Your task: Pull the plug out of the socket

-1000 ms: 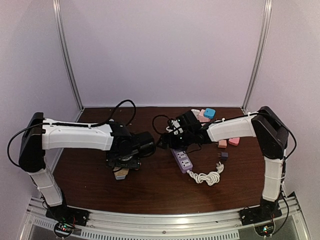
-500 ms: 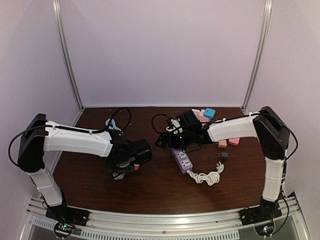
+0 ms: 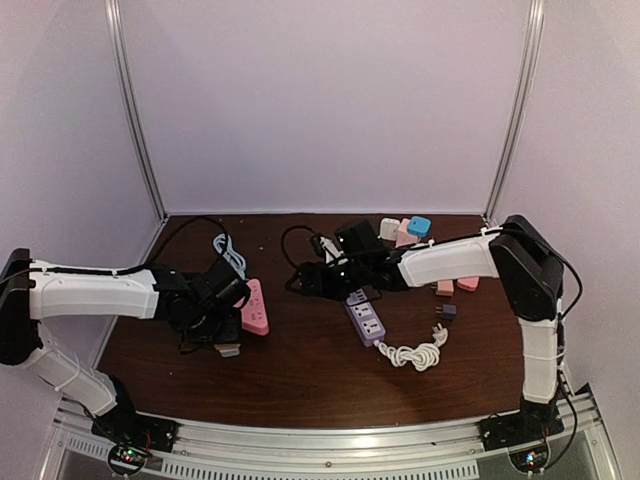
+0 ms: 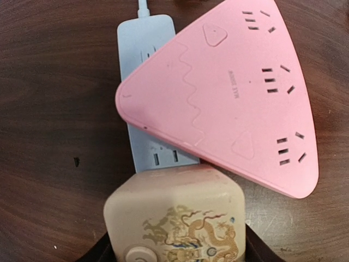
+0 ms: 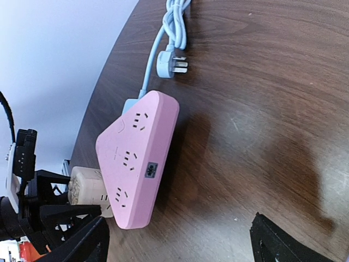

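Observation:
The plug (image 4: 177, 215) is a beige cube with a dragon print, sitting on the end of a light-blue socket strip (image 4: 146, 60). My left gripper (image 4: 180, 250) is shut on it, one dark finger against each side. In the top view the plug (image 3: 228, 349) lies at the front left under the left gripper (image 3: 222, 335). A pink triangular socket block (image 4: 234, 93) lies across the blue strip. My right gripper (image 5: 180, 245) stands open over bare wood, to the right of the pink block (image 5: 136, 161). The plug (image 5: 87, 188) shows to the left of that block.
A purple power strip (image 3: 365, 320) with a coiled white cord (image 3: 412, 353) lies right of centre. Small pink and blue adapters (image 3: 418, 226) sit at the back right, a dark one (image 3: 447, 311) nearer. The blue strip's cord and its own plug (image 5: 172, 63) trail toward the back.
My left arm has swung left and back, and its jaws have closed onto the beige plug. The pink block now shows beside it. My right gripper has reached further left, still open.

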Available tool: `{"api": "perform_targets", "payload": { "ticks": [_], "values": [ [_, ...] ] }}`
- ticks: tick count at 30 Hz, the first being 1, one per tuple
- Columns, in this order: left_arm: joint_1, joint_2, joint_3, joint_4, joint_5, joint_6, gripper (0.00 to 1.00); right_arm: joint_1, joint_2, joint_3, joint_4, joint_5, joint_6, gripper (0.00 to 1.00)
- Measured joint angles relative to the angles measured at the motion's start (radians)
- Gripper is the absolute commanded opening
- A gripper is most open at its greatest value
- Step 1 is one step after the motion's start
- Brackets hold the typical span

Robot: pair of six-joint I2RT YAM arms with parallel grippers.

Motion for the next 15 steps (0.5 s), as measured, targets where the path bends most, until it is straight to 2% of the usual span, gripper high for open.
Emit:
{"api": "perform_targets", "payload": {
  "ticks": [6, 15],
  "values": [
    [0.051, -0.061, -0.053, 0.050, 0.090, 0.092, 0.36, 0.023, 0.114, 0.042, 0.106, -0.087, 0.090, 0.91],
    [0.062, -0.087, -0.081, 0.085, 0.121, 0.163, 0.35, 0.064, 0.219, 0.111, 0.208, -0.185, 0.192, 0.85]
  ]
}}
